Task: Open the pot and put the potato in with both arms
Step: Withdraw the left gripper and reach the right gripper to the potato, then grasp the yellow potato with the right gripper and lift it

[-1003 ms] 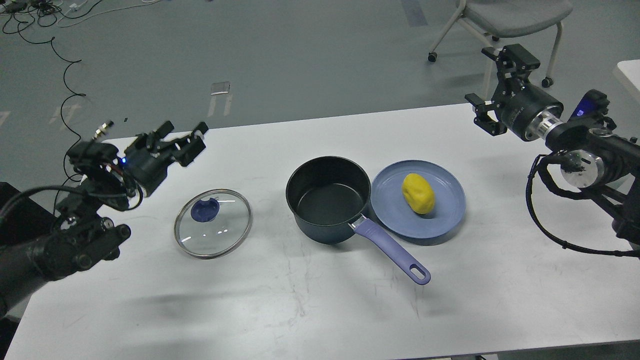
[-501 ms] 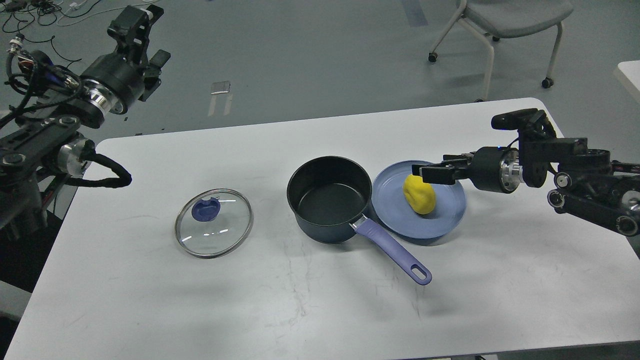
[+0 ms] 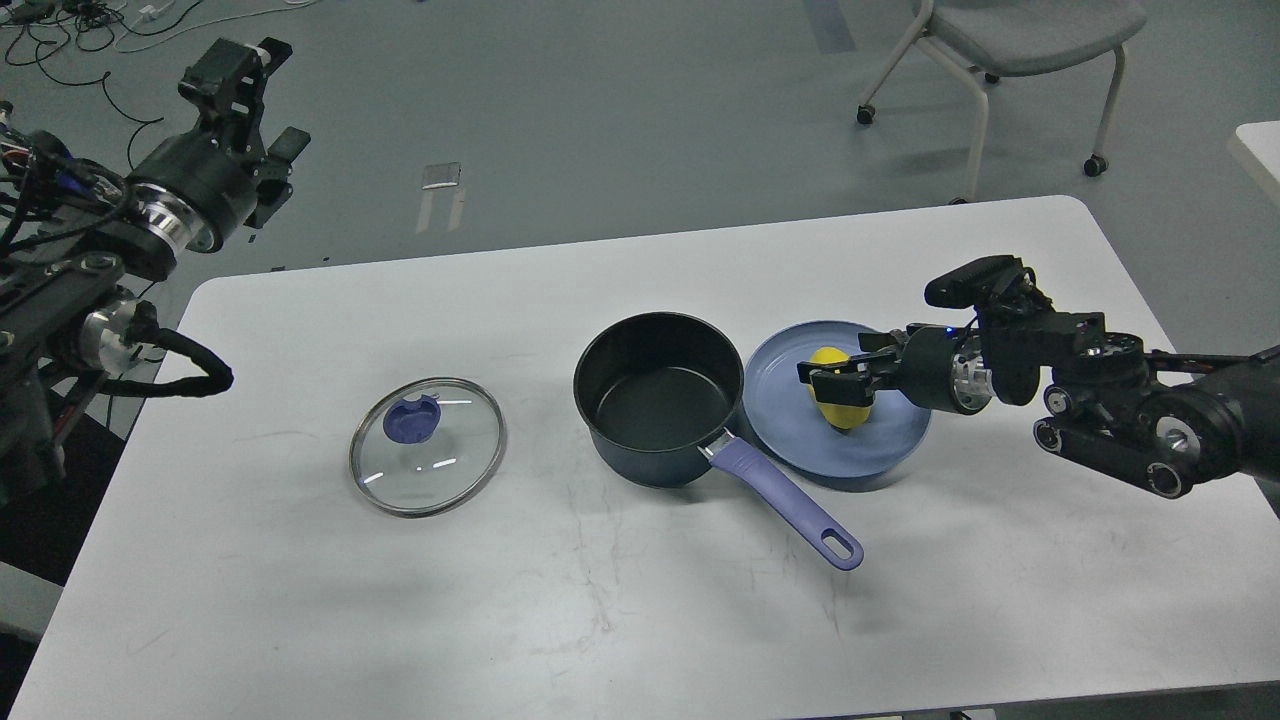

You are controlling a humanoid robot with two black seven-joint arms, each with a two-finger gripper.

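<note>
While the potato [image 3: 838,402] sits on the blue plate [image 3: 800,450] at three o'clock of the open pot [image 3: 655,395], our right gripper [image 3: 838,385] straddles it, fingers about it; we cannot tell if they grip. We judge the grasp step in hand; next comes a lift toward nine o'clock. The lid [image 3: 427,445] lies off. Half a second ago our right gripper hovered higher. Our left gripper [image 3: 235,75] is raised clear, open and empty.

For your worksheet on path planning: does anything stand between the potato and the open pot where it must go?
Nothing visible stands in the way. The potato lies on the blue plate, with the right tool at it. The pot stands just left, its mouth uncovered; the glass lid lies further left, apart.
</note>
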